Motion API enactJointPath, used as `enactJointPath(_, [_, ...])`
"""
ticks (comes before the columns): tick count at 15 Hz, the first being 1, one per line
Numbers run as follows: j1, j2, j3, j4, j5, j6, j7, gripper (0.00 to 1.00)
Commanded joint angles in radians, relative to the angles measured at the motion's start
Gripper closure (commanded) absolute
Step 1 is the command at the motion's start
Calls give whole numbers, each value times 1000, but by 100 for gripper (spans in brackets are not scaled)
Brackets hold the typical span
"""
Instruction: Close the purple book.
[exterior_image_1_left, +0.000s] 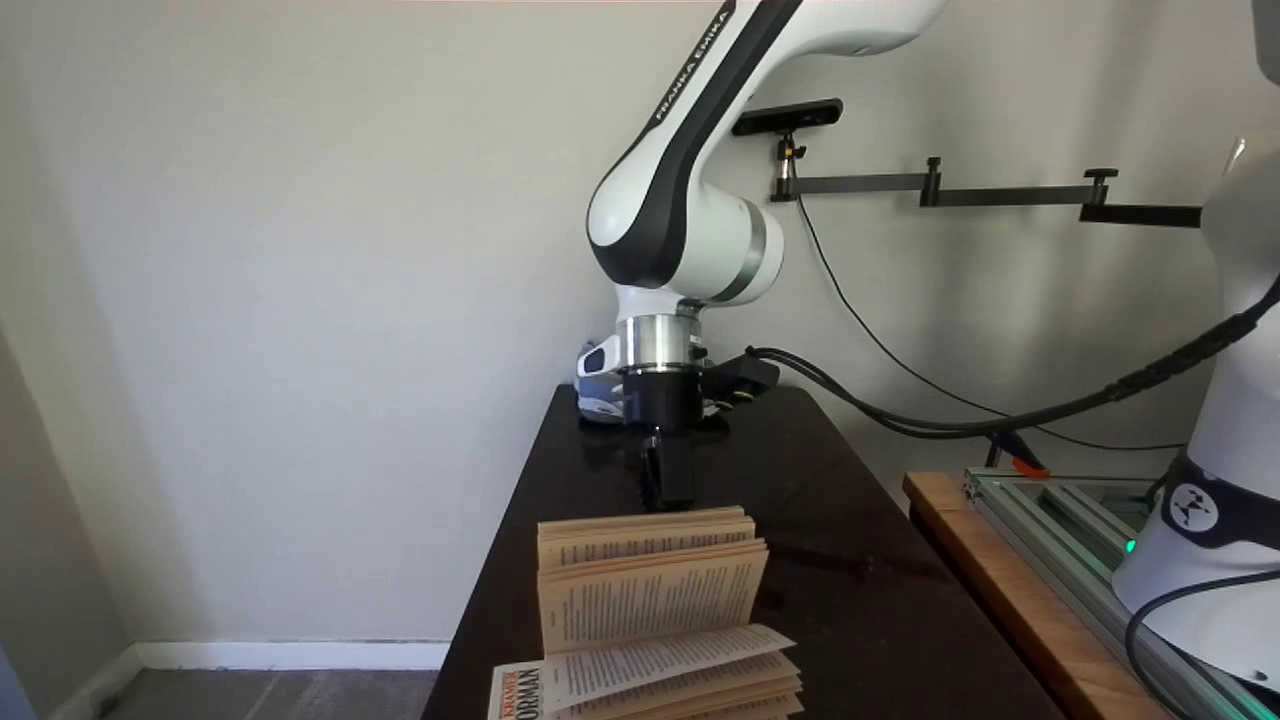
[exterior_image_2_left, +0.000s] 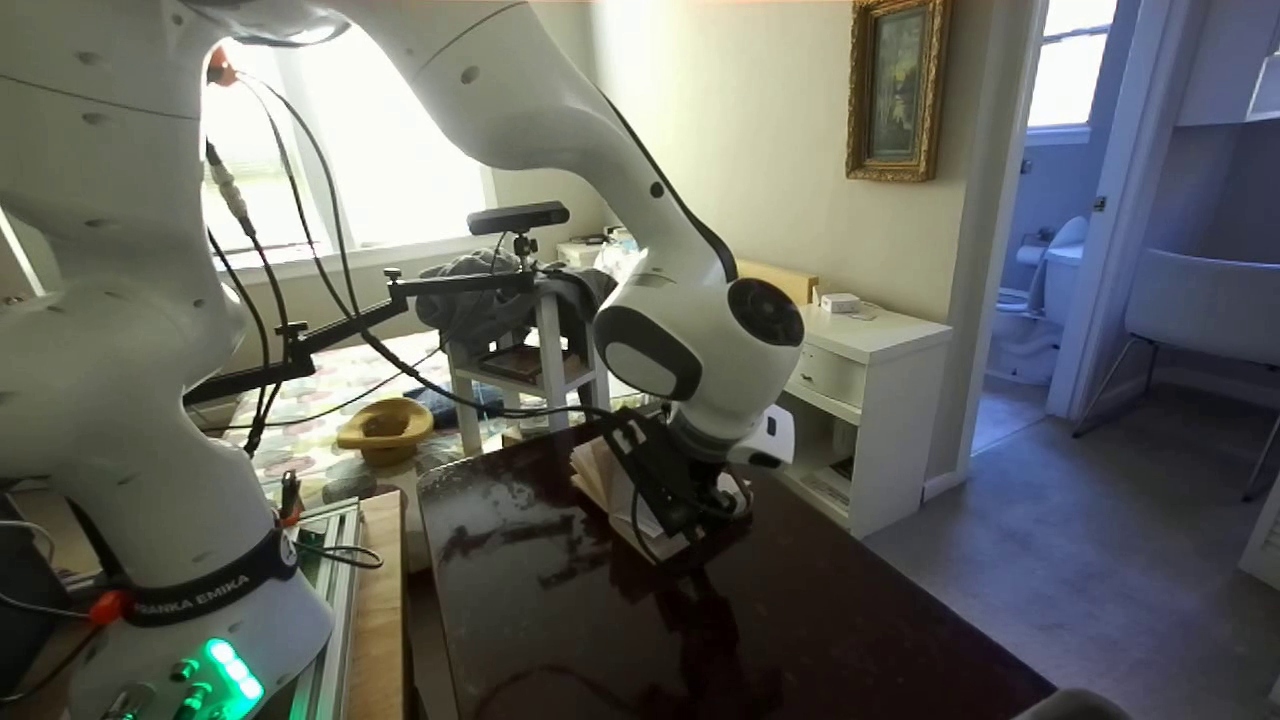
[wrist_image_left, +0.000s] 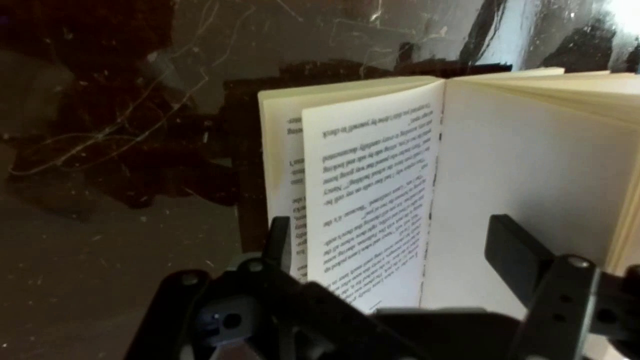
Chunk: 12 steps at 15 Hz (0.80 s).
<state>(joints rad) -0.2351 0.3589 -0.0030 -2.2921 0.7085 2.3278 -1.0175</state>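
Note:
The purple book (exterior_image_1_left: 655, 600) lies open on the dark table in both exterior views, its tan pages fanned and partly raised; its pages also show behind the wrist in an exterior view (exterior_image_2_left: 600, 475). A pale strip with red and dark lettering shows beside the pages. The purple cover is hidden. In the wrist view the open book (wrist_image_left: 370, 175) has printed pages left and a blank page right. My gripper (wrist_image_left: 397, 245) is open and empty, one finger near the left pages' outer edge, one over the blank page. I cannot tell whether they touch.
The dark glossy table (exterior_image_2_left: 800, 620) has its edges in both exterior views. A grey-blue sneaker (exterior_image_1_left: 598, 398) sits at its end behind the wrist. A camera on a black jointed arm (exterior_image_1_left: 790, 118) stands beside the table. A white cabinet (exterior_image_2_left: 880, 400) stands past the edge.

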Motion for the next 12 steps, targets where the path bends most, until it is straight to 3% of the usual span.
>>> enactJointPath(1, [-8,54,21,43,31,-17,-44,0])
enactJointPath(12, [42,-48,71,36,44,-80,-1,0])
